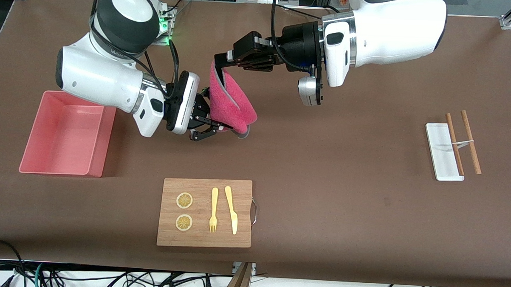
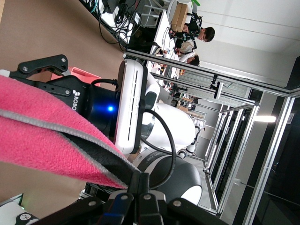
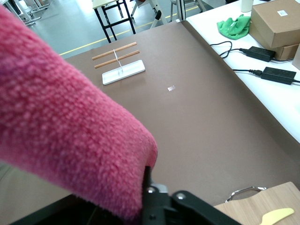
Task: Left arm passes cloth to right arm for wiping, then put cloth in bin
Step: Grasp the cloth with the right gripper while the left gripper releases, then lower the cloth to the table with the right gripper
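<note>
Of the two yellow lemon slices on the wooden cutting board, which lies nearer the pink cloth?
The lemon slice farther from the front camera; its twin lies nearer that camera, farther from the cloth.

- The cloth (image 1: 231,101) is fluffy, bright pink with a grey edge; it hangs folded in the air over the middle of the counter, its top corner pinched in the left pincer (image 1: 219,59), its lower end clamped in the right pincer (image 1: 211,128).
- The bin (image 1: 91,157) is a shallow pink rectangular tub with smooth walls; it sits flat on the counter near the edge at the right arm's end.
</note>
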### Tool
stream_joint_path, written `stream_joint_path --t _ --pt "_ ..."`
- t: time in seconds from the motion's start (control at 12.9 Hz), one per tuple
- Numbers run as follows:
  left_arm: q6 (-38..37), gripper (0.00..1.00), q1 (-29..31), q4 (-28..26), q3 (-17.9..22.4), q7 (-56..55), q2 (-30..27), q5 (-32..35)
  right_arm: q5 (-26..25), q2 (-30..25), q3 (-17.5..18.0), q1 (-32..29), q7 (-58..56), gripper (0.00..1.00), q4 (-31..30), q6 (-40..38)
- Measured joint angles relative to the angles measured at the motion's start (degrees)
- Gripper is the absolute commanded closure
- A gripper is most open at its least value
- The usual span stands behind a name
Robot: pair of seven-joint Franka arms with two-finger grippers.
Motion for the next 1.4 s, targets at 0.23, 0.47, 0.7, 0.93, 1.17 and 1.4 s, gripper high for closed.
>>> stream_joint_path --t 0.23,0.47,0.7,0.93,1.17,1.4 --pt "0.00 0.00 0.00 0.00 0.00 0.04 -0.02 0.51 0.00 -0.01 -1.61 -0.44 -0.89 1.00 0.02 -1.77" --pt "0.00 0.00 0.01 0.01 0.00 0.04 -0.20 0.96 -0.09 -0.27 -3.59 -1.53 -1.09 1.00 0.17 -6.90" --pt "-0.49 0.00 0.29 0.04 0.45 0.03 -0.38 5.06 -3.81 -0.89 -7.98 -3.36 -0.71 1.00 0.13 -15.78" --pt "-6.58 0.00 2.98 0.04 0.82 0.01 -0.39 15.42 -12.81 -1.69 -10.88 -7.04 1.40 1.00 -1.81 -22.59" --pt "-14.34 0.00 6.30 0.05 0.90 0.10 -0.40 28.17 -23.26 -2.39 -11.03 -8.44 11.53 1.00 -5.12 -23.35" --pt "-22.85 0.00 7.80 0.05 0.96 0.25 -0.41 40.49 -32.54 -2.52 -11.04 -8.68 24.98 1.00 -8.49 -22.47"
